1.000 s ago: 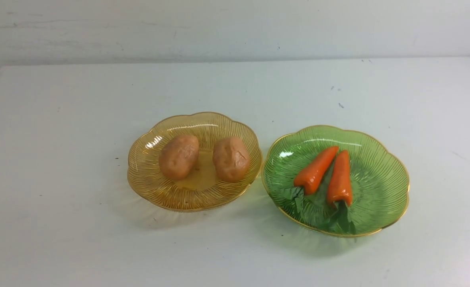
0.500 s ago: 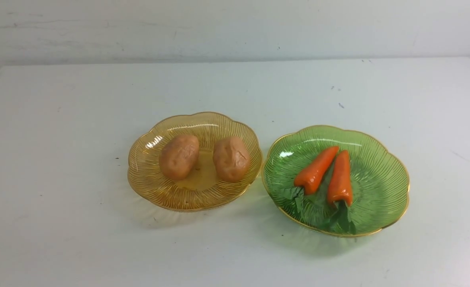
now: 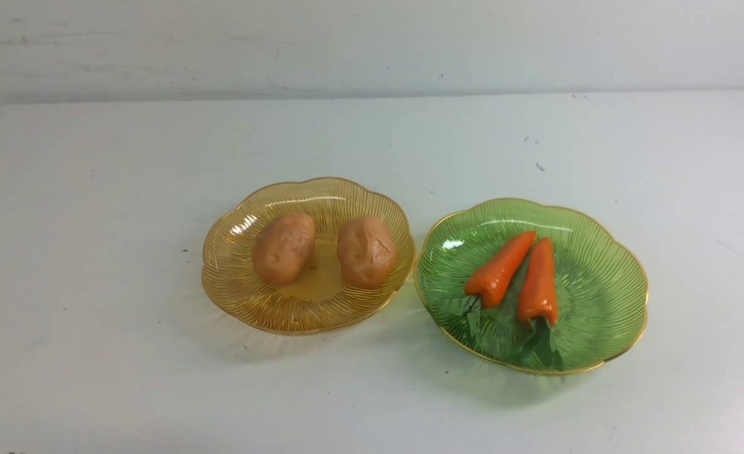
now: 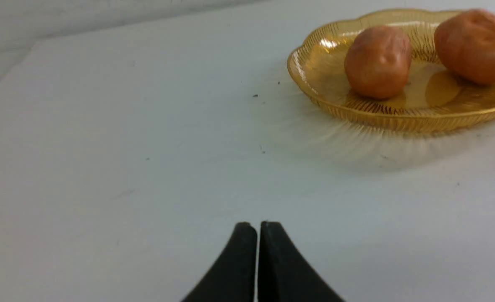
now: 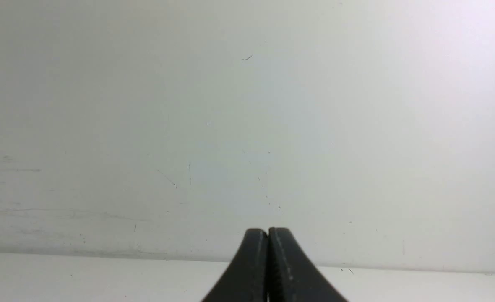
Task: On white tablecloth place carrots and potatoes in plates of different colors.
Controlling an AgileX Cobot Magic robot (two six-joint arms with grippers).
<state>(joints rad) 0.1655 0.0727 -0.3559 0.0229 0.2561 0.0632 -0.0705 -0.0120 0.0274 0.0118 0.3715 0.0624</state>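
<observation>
Gone from the front view's edge, the left pincer (image 4: 258,226) and right pincer (image 5: 267,233) sit closed and empty, with two lumpy tan toy potatoes (image 3: 321,249) in the amber ribbed plate (image 3: 239,296) ahead of the left pincer and two glossy orange toy carrots (image 3: 517,277) in the green gold-rimmed plate (image 3: 605,296), so sorting looks finished.

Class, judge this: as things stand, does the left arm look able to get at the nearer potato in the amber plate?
Probably yes: only bare white tablecloth lies between the shut left gripper and the potato.

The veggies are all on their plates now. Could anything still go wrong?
Probably not much. The amber plate and green plate sit rim to rim, so nudging one might shove the other. The two potatoes are round and lie loose, so a bump could roll them toward the edge. The left hand is shut and low over the white tablecloth near the amber plate; a careless swing might clip it.
</observation>
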